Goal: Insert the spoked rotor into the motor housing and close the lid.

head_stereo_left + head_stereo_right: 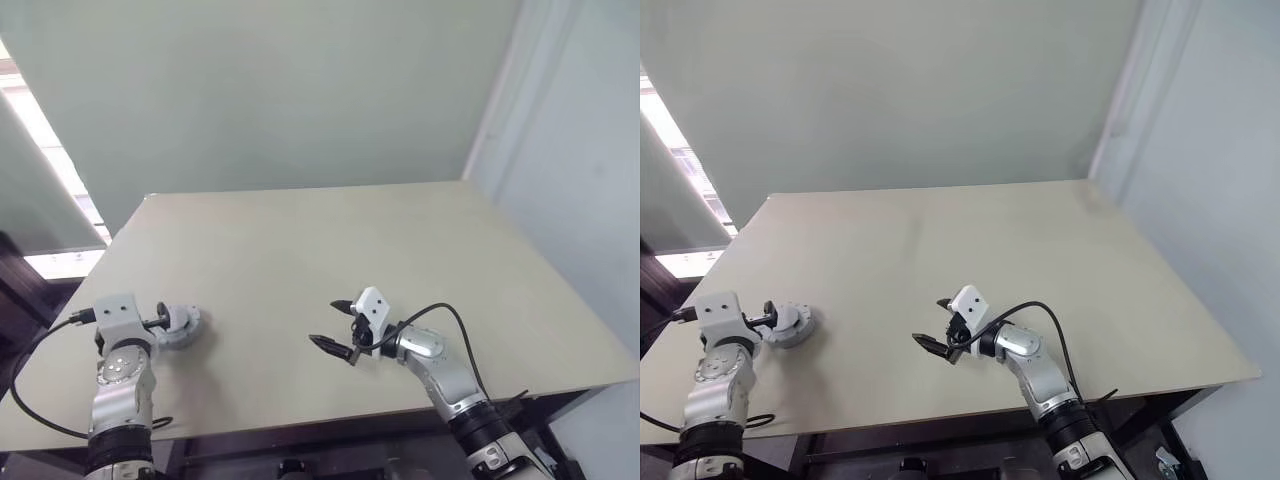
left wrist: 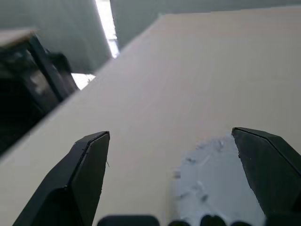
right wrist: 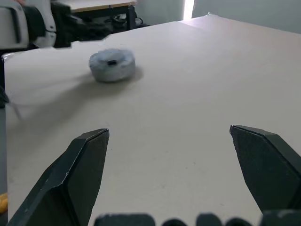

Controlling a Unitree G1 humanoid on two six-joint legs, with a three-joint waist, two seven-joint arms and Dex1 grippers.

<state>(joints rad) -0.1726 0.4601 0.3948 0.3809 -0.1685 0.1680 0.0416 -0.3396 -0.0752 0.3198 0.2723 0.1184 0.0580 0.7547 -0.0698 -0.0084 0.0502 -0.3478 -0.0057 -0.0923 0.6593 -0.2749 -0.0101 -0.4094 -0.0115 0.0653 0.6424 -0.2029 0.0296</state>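
The motor housing, a thick round grey drum with a ribbed rim, stands near the table's front left corner. My left gripper (image 1: 166, 323) is open right at it. In the left wrist view the housing (image 2: 214, 183) sits low between the fingers, close to one finger (image 2: 268, 165). My right gripper (image 1: 323, 322) hangs open and empty over the front middle of the table, pointing toward the housing (image 3: 112, 65), well apart from it. The spoked rotor is hidden or out of view.
The beige table (image 1: 400, 250) spreads wide behind and to the right of both grippers. Its left edge runs close to the motor housing, with dark furniture (image 2: 28, 89) beyond. A black cable (image 1: 440, 312) loops over my right wrist.
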